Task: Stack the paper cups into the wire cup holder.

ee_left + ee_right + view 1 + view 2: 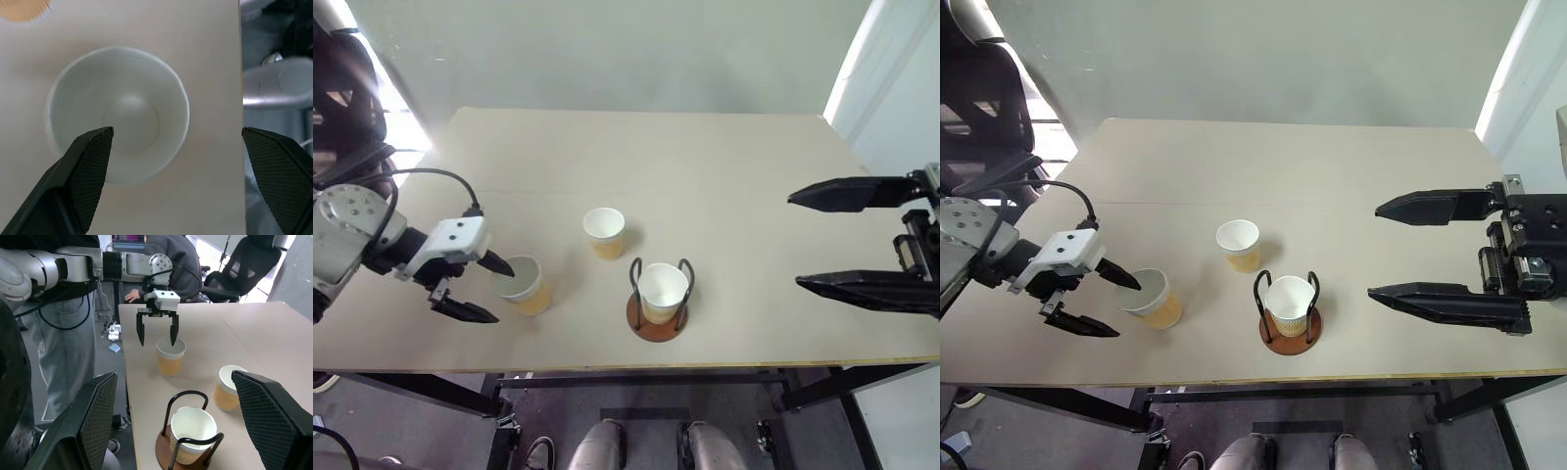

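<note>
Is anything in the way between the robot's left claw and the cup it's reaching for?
No. The left gripper hangs open right at the nearest paper cup, one finger over its mouth and one outside its rim, with nothing between them. The other loose cup stands off to the side.

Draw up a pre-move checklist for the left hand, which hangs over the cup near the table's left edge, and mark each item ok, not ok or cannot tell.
1. Left hand open: ok.
2. One finger over the target cup, the other outside its rim: ok.
3. Target cup upright: ok.
4. Wire cup holder upright, one cup already inside: ok.
5. Right hand open, clear of the holder: ok.
6. Third cup standing apart from the path: ok.
</note>
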